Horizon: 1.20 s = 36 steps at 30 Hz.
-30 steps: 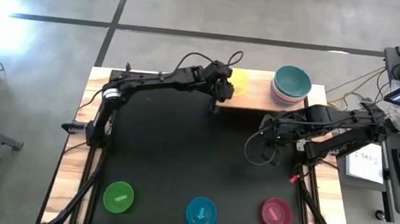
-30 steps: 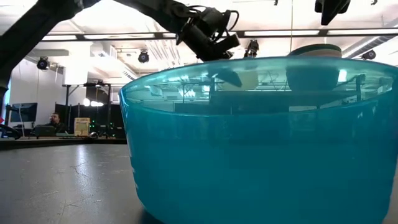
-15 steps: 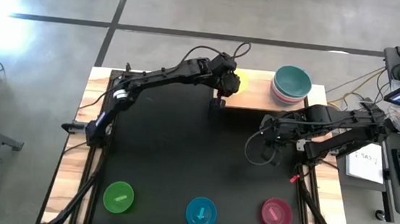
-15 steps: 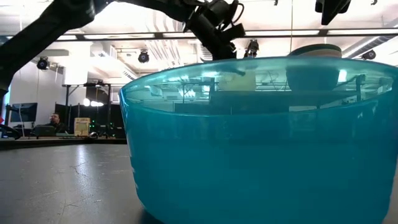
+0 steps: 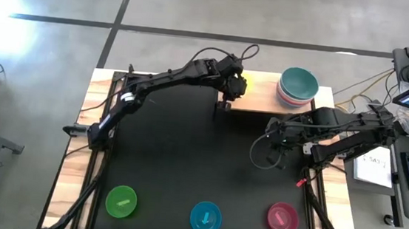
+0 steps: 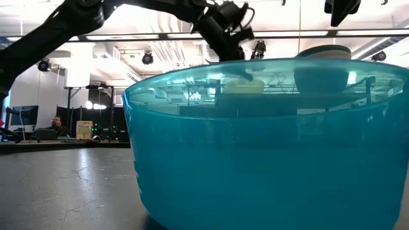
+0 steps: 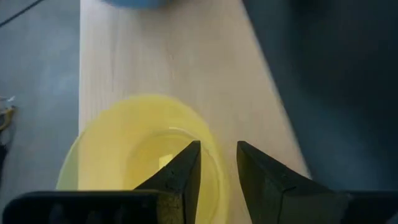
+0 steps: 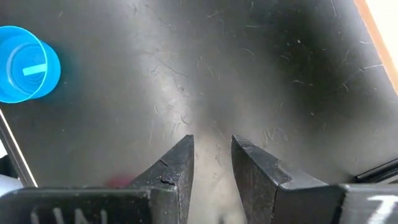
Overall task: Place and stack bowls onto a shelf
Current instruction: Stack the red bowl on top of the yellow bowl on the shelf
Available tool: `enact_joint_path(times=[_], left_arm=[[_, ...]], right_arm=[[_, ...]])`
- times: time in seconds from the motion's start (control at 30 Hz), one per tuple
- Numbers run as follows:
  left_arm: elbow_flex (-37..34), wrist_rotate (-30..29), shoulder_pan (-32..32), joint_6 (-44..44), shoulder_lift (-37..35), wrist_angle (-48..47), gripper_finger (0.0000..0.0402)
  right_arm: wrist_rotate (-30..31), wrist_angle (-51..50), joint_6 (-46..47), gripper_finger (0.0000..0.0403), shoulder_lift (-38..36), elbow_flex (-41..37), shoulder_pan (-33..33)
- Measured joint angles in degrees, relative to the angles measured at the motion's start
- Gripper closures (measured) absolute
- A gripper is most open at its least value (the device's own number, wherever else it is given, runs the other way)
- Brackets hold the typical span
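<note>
Worktop (image 5: 178,164): large black surface with pale wood edges, carrying both arms and everything below.
Shelf (image 5: 261,99): pale wood plank along the far edge of the worktop, the landmark for all places here.
Left arm: reaches from the worktop's left side across to the shelf's left end.
Right arm: folded low over the worktop, just in front of the shelf's right end.
Bowl stack (image 5: 297,88): on the shelf's right end, teal bowl on top with paler rims showing under it.
Yellow bowl (image 7: 140,149): upright on the shelf's left end, beside the stack but apart from it.
Green bowl (image 5: 122,201): on the worktop's near edge, well apart from the shelf, farther left than its left end.
Cyan bowl (image 5: 205,217): near edge too, in the middle, between green and magenta.
Magenta bowl (image 5: 282,218): near edge, opposite the shelf's right end.
Left end effector (image 7: 217,165): above the yellow bowl's near rim, fingers narrowly parted, nothing between them.
Right end effector (image 8: 211,158): over bare worktop in front of the shelf, fingers narrowly parted, holding nothing.
</note>
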Motion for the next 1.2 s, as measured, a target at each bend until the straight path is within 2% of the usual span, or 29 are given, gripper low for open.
enact_joint_path(times=[0.17, 0.37, 0.57, 0.77, 0.9, 1.07, 1.2], left_arm=[[1.26, 8.20, -0.01, -2.20, -1.71, -2.69, 0.0315], [1.59, 9.32, -0.33, -5.98, -3.74, -6.02, 0.0315], [1.72, 15.81, -2.49, -13.94, -5.65, -14.12, 0.0315], [1.72, 16.61, -6.72, -10.86, -6.72, -21.59, 0.0315], [1.63, 16.67, -9.00, -7.82, -6.76, -25.58, 0.0315], [1.63, 16.75, -10.74, -6.35, -6.87, -28.71, 0.0315], [1.63, 19.61, -11.64, -6.27, -6.87, -30.96, 0.0315]], right_arm=[[-0.02, 0.03, 0.00, 0.0307, 0.00, -1.10, 0.01], [-0.60, 0.02, 4.77, 0.0307, 0.00, -5.20, 0.02], [-6.49, 0.11, 15.36, 0.0307, 0.00, -10.82, 2.06], [-6.77, 1.28, 32.32, 0.0307, -0.02, -16.07, 9.35], [-7.39, 8.82, 44.14, 0.0307, -0.02, -20.12, 15.99], [-6.57, 27.40, 56.18, 0.0307, 0.39, -25.52, 23.54], [-5.11, 30.10, 66.39, 0.0307, 3.82, -26.93, 28.80]])
